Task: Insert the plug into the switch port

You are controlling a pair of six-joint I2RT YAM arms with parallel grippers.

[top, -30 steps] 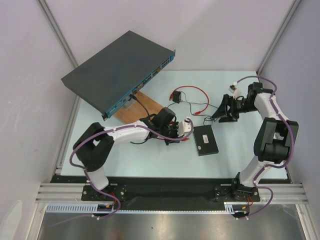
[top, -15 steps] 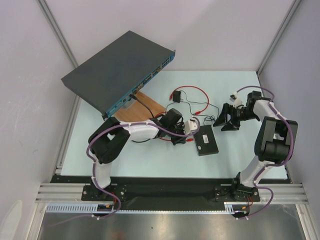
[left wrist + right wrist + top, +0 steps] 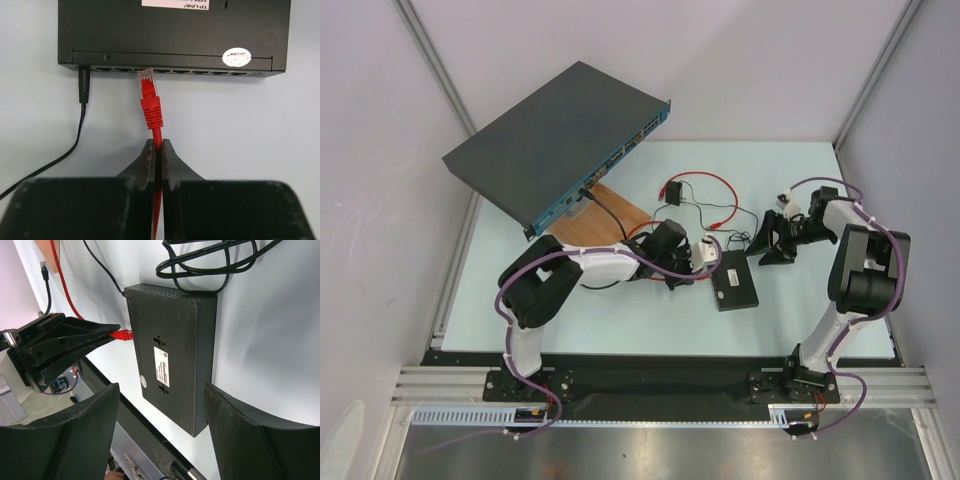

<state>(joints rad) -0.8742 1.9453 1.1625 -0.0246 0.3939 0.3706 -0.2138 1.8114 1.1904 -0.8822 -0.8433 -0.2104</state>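
So the left gripper (image 3: 157,142) is clamped tight on the red cable (image 3: 158,134) a little way behind the plug (image 3: 150,95), and the plug sticks straight out ahead of the fingers toward the switch (image 3: 175,30). The clear tip sits right at the mouth of a port (image 3: 145,69) in the row along the near edge, just beside the black power lead (image 3: 83,85) that's plugged in at the end. It doesn't look seated, since most of the red body is out in the open, and there's no telling if the tip has gone in at all. The plug's long axis runs nearly square to that edge but leans a touch toward the power lead, so the push probably needs to go dead ahead with a small straightening first. The left arm is clearly the one on the job. The right gripper (image 3: 161,387) hangs above the switch with its jaws spread wide, gripping nothing, on the far side from the plug. The switch itself lies flat on the table (image 3: 800,310) between the two arms.
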